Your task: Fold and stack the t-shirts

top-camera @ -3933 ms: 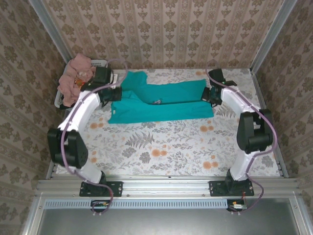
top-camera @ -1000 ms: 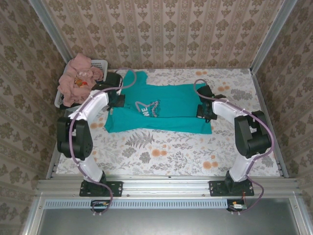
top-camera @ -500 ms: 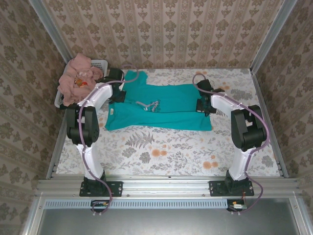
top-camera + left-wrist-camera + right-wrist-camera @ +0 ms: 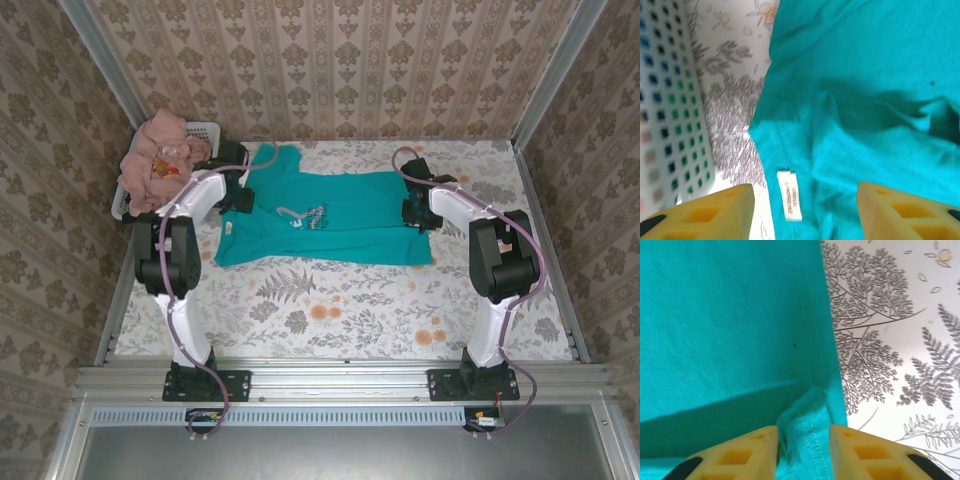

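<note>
A teal-green t-shirt [image 4: 340,225] lies spread flat at the far middle of the table, with part of its white print [image 4: 310,217] showing at a fold. My left gripper [image 4: 238,197] hovers over the shirt's left end. In the left wrist view it [image 4: 805,200] is open, with the teal cloth [image 4: 865,75] and a white label [image 4: 790,195] lying below the gap. My right gripper [image 4: 413,215] is at the shirt's right end. Its fingers [image 4: 803,432] stand apart around a raised ridge of the stitched hem [image 4: 812,415]. Salmon-pink t-shirts [image 4: 160,160] are heaped in the basket.
The white slotted laundry basket [image 4: 205,128] sits at the far left corner, and its wall [image 4: 670,100] is close beside my left gripper. The floral tablecloth [image 4: 350,300] lies bare between the shirt and the arm bases. Patterned walls enclose the table on three sides.
Both grippers were shut on the shirt's ends and have now parted their jaws and let go. The shirt has settled flatter, and both arms have shifted lower.
</note>
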Controlling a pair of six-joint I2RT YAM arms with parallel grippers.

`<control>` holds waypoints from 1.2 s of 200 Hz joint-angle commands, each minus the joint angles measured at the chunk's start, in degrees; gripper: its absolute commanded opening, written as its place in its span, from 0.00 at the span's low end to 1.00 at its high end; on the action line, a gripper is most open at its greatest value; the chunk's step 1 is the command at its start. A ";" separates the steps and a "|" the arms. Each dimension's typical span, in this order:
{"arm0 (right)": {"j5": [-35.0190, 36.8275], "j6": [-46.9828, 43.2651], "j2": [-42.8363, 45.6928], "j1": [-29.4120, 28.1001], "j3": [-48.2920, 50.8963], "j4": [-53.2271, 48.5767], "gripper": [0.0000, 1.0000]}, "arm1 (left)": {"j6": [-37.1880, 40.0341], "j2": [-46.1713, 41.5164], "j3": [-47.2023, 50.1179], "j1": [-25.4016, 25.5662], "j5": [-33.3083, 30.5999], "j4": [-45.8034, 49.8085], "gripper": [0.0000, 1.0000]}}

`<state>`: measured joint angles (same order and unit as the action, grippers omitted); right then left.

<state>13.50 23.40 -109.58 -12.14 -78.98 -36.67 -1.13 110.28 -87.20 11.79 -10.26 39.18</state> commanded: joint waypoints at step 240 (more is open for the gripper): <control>-9.77 7.66 1.13 -3.19 10.78 -0.99 0.35 | -14.60 -17.87 19.33 -4.27 7.95 8.43 0.08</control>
<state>5.87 30.83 -106.43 -16.03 -67.00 -34.22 -14.06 94.11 -67.48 8.14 0.75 42.15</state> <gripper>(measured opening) 0.360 0.064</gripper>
